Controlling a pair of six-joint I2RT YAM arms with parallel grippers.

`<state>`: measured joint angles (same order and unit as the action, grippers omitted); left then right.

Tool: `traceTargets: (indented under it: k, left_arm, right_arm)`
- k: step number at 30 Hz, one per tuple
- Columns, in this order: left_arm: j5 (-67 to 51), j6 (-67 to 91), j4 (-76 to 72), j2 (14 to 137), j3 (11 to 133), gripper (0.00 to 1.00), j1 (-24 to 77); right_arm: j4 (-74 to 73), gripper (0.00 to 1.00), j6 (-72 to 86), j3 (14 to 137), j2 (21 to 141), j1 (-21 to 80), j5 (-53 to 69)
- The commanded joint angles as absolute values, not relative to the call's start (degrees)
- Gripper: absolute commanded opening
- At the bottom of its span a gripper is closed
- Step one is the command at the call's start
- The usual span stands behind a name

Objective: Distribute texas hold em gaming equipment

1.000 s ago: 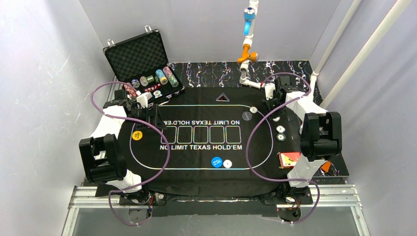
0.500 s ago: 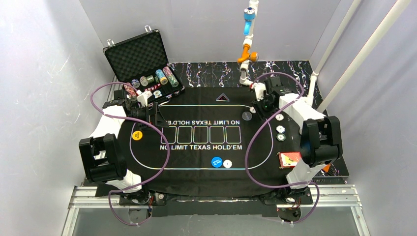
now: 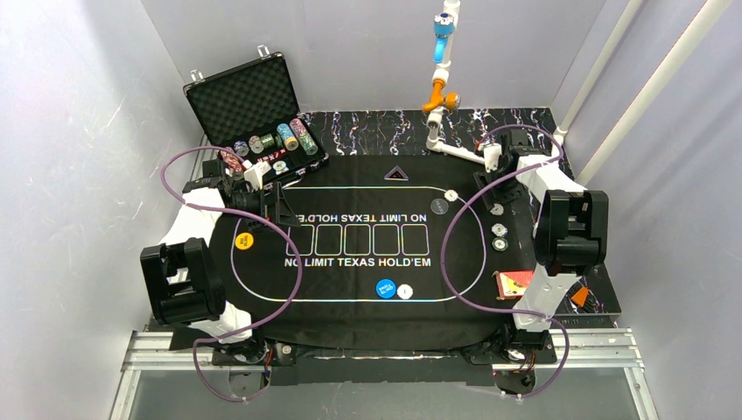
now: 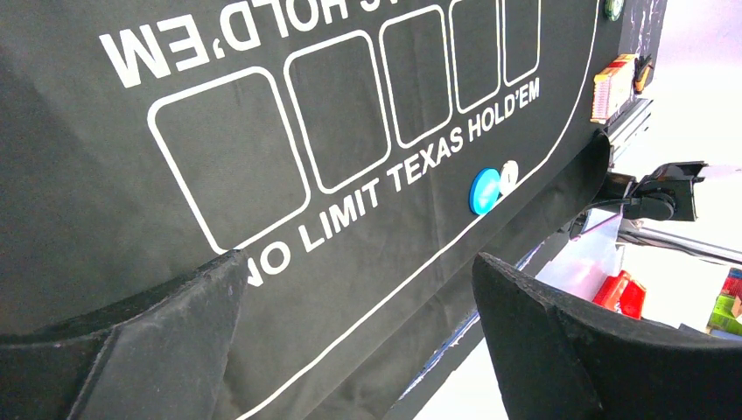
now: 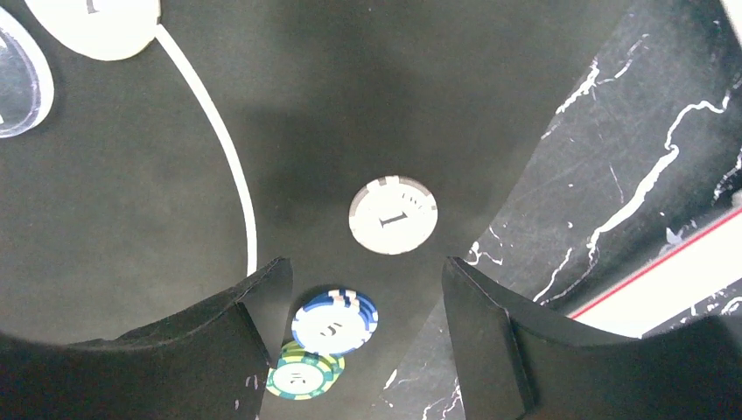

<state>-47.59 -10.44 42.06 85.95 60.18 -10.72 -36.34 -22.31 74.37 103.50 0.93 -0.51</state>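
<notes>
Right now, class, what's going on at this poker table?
The right arm hangs over the mat at its far right, jaws open above a white chip, with a blue chip and a green chip lying nearby. The left arm hovers near the case, jaws open and empty. Three buttons lie on the mat.

We look down on a black mat on the tabletop. At ten o'clock an open case holds striped chips. A yellow button lies at nine o'clock, and a blue button and white button sit side by side at six. Three loose chips sit at three o'clock, with the red-backed deck at four. The right gripper hangs at two o'clock.
</notes>
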Motion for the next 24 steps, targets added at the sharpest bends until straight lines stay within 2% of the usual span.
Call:
traceTargets:
  k: [1, 24]
  left_arm:
    - [-48.70, -10.75, 43.07, 85.09, 61.56, 0.99, -11.10]
    - [-48.07, -10.77, 42.80, 85.77, 61.51, 0.99, -11.40]
  right_arm:
    - [-37.31, 0.71, -22.94, 77.80, 106.09, -0.18, -0.44]
    - [-36.19, 0.65, -22.07, 79.51, 112.50, -1.85, 3.30]
